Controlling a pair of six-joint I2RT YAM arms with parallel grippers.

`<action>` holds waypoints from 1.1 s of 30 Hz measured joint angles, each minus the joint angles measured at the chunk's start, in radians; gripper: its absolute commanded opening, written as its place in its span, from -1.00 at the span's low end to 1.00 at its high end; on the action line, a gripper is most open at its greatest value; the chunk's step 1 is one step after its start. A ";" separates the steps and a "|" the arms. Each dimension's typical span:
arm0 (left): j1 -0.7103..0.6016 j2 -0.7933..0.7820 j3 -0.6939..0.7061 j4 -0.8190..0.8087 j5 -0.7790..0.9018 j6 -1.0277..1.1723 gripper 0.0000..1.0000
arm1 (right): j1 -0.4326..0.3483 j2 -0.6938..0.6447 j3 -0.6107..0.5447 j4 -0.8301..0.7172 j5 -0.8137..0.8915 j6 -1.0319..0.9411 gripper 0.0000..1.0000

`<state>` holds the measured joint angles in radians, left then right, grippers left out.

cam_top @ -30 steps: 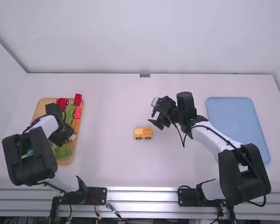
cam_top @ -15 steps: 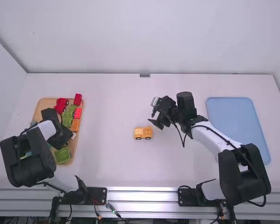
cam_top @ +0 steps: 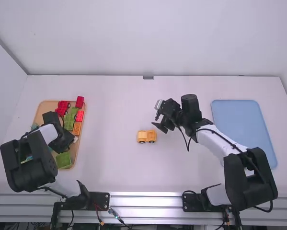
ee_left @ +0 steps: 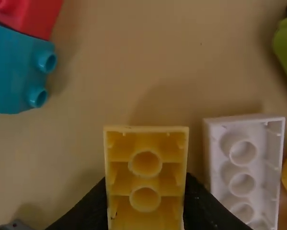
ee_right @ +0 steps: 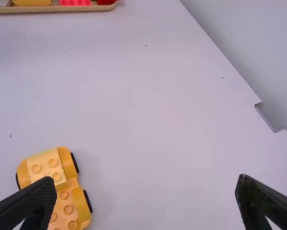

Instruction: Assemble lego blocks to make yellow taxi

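Note:
In the high view my left gripper (cam_top: 63, 140) is low over the wooden tray (cam_top: 75, 152), its fingertips hidden by the arm. The left wrist view has my left gripper (ee_left: 145, 201) shut on a yellow brick (ee_left: 145, 179), whose hollow underside faces the camera. A yellow wheeled car base (cam_top: 146, 136) stands mid-table. My right gripper (cam_top: 157, 115) is open and empty, just beyond the car base and slightly to its right. In the right wrist view the wheeled car base (ee_right: 69, 203) lies near one finger of my right gripper (ee_right: 147, 186), studs up.
Red bricks (cam_top: 80, 101), green bricks (cam_top: 69, 120) and an orange brick (cam_top: 76, 128) share the tray. Beside the held brick lie a white brick (ee_left: 244, 172) and, farther off, a teal brick (ee_left: 18, 69). A blue tray (cam_top: 244, 127) is at the right.
My left arm has shifted slightly to the left over the wooden tray, uncovering more of the green bricks. The right arm and the car base have kept still.

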<state>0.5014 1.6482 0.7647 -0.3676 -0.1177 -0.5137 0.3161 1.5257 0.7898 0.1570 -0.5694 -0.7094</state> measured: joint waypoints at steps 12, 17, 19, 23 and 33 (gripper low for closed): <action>0.000 0.000 -0.008 0.037 -0.015 0.016 -0.67 | 0.000 0.000 0.000 0.004 0.000 0.000 0.97; 0.000 -0.001 0.006 0.011 -0.014 0.013 -0.90 | 0.000 0.000 0.000 0.019 0.000 0.006 0.98; 0.000 -0.018 0.020 0.006 -0.013 0.014 -0.84 | 0.000 0.000 0.000 0.024 0.000 0.016 0.98; -0.002 -0.098 0.027 0.009 0.016 0.031 -0.83 | 0.000 0.000 0.000 0.045 0.000 0.066 0.97; -0.101 -0.382 0.027 0.075 0.314 0.251 -0.80 | 0.000 0.000 0.000 0.164 -0.045 0.287 0.98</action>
<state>0.4004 1.2663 0.7921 -0.2924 0.1967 -0.2623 0.3157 1.5257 0.7895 0.3210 -0.6147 -0.4221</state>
